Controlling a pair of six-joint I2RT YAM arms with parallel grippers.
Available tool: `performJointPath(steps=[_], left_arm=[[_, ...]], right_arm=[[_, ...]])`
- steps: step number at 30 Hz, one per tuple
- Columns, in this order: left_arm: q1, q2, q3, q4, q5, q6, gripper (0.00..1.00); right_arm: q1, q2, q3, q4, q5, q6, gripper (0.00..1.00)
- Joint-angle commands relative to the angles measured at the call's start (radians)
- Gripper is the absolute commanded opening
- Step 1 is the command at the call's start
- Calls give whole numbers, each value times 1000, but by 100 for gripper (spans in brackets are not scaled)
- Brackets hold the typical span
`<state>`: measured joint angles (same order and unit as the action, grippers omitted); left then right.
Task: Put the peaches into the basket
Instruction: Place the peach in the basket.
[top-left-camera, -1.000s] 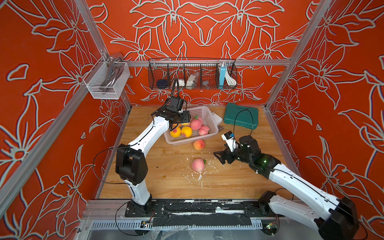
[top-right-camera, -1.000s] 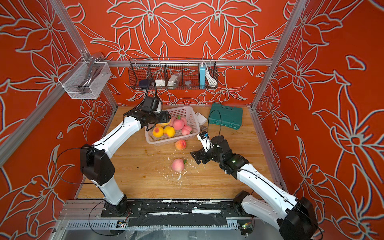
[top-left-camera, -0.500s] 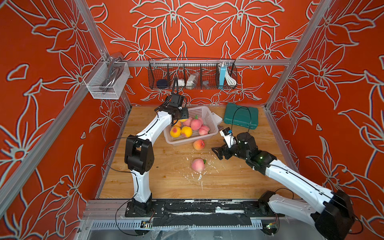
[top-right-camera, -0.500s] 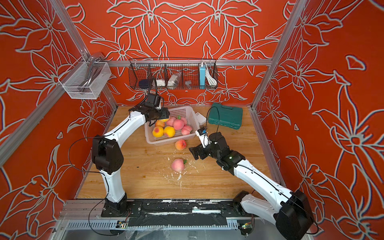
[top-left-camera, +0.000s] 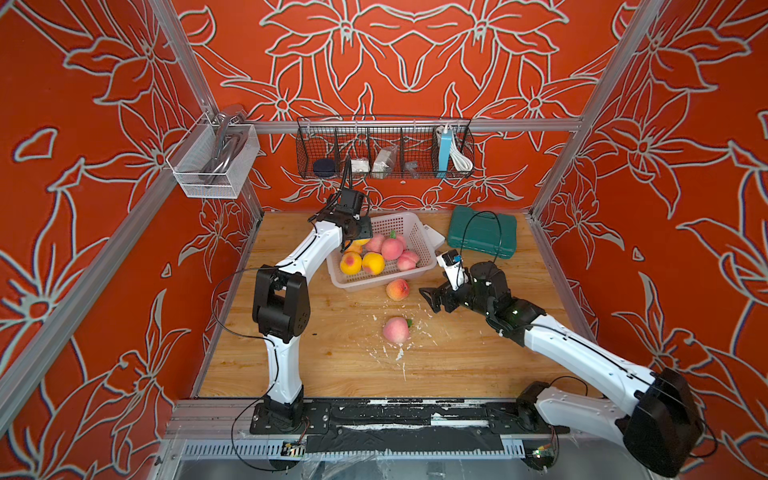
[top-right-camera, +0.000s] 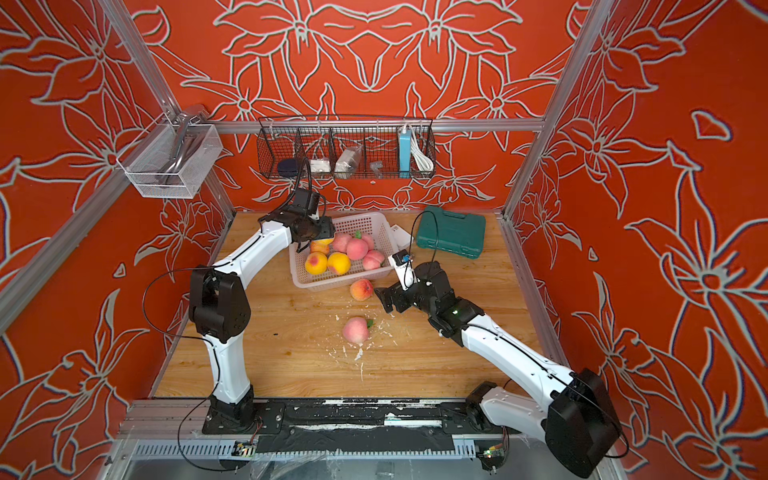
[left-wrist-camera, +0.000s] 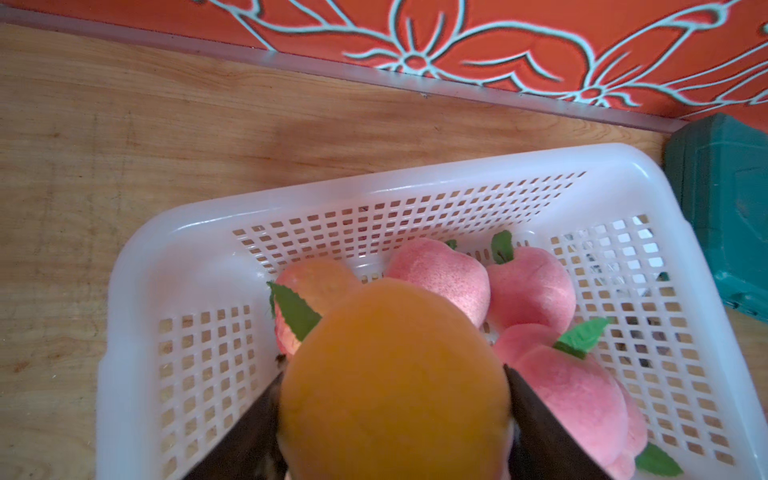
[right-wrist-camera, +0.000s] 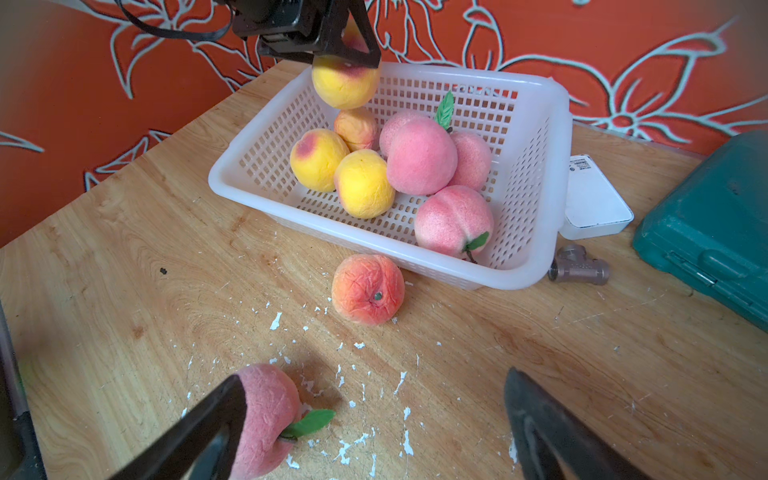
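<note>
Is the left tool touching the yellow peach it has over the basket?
Touching. The left wrist view shows the fingers of the left tool pressed against both sides of the yellow peach, above the basket.

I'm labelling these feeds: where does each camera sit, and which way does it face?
Top views: high at the front, looking down toward the back wall; left arm and right arm show from base to left gripper and right gripper.
Left wrist: on the left arm above the basket, looking down into it; its jaws show, shut on a yellow peach.
Right wrist: on the right arm, low over the table, facing the basket; its open jaws show.
Shared: both wrist views show the basket and green case.
</note>
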<state>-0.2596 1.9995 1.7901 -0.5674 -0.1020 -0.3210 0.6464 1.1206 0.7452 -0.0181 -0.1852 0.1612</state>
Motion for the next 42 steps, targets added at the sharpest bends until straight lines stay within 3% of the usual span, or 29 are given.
performJointPath(steps=[1,32,42], left_arm=[[4,29,23,-5,-13,12,66],[2,91,-15,27,25,-9,72],[2,91,-8,26,36,-13,83]], right_arm=[[3,-18,12,13,-5,-19,99],[2,-11,19,-4,4,-24,99],[3,-20,16,-10,15,-27,99]])
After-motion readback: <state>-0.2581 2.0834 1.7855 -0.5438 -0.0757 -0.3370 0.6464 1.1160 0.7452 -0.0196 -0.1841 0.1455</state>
